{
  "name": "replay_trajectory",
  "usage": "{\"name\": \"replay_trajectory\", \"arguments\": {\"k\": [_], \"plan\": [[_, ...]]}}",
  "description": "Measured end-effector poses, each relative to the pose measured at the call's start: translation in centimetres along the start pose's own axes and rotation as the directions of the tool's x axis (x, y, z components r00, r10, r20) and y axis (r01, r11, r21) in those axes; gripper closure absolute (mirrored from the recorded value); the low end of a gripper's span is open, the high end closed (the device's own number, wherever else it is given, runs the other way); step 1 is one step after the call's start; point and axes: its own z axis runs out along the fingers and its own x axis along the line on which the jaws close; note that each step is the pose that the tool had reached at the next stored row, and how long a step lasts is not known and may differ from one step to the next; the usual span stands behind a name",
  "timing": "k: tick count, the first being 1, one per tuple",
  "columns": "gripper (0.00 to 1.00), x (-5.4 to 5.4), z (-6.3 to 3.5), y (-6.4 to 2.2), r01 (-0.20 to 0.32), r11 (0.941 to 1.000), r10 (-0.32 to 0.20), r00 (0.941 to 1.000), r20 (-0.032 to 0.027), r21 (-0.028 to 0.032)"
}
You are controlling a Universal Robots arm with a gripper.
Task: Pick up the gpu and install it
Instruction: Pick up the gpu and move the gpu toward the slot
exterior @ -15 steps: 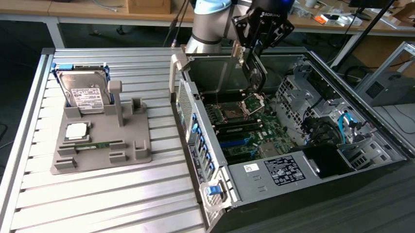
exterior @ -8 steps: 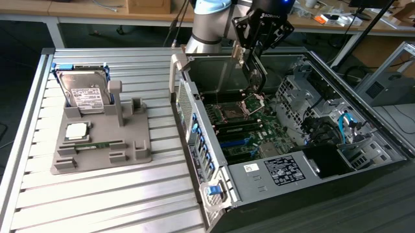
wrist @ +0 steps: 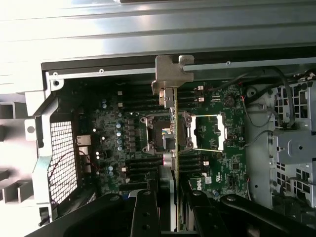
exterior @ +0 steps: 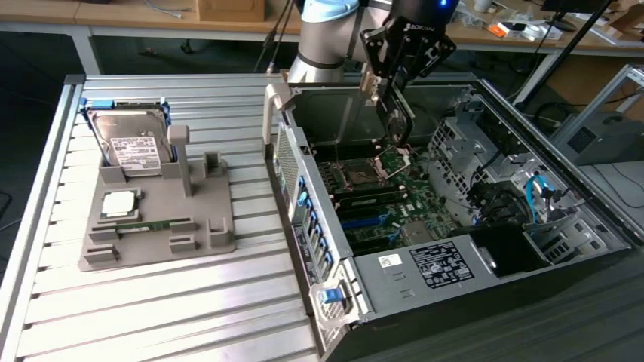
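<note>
The gpu [exterior: 396, 121] hangs upright over the open computer case [exterior: 563, 226], a thin card with a silvery metal bracket at one end. My gripper [exterior: 391, 87] is shut on its upper edge, above the motherboard [exterior: 387, 204] and its CPU socket [exterior: 360, 177]. In the wrist view the gpu [wrist: 176, 143] shows edge-on as a thin line running from between my black fingers [wrist: 148, 212] out to its metal bracket [wrist: 170, 74]. My gripper [wrist: 176, 210] holds it over the CPU socket [wrist: 163, 131]. The card's lower edge is still clear of the board.
On the slatted table at the exterior view's left stands a grey holder [exterior: 216, 234]. It carries a silver hard drive [exterior: 131, 139], a CPU chip [exterior: 119, 202] and a green memory stick [exterior: 151, 225]. Drive cages and cables [exterior: 503, 188] fill the case's right side.
</note>
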Motion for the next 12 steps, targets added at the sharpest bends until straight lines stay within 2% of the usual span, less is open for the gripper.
{"name": "replay_trajectory", "arguments": {"k": [12], "plan": [[0.73, -0.13, 0.56, -0.05, 0.0, 1.0, 0.0, 1.0, 0.0, 0.0003]]}}
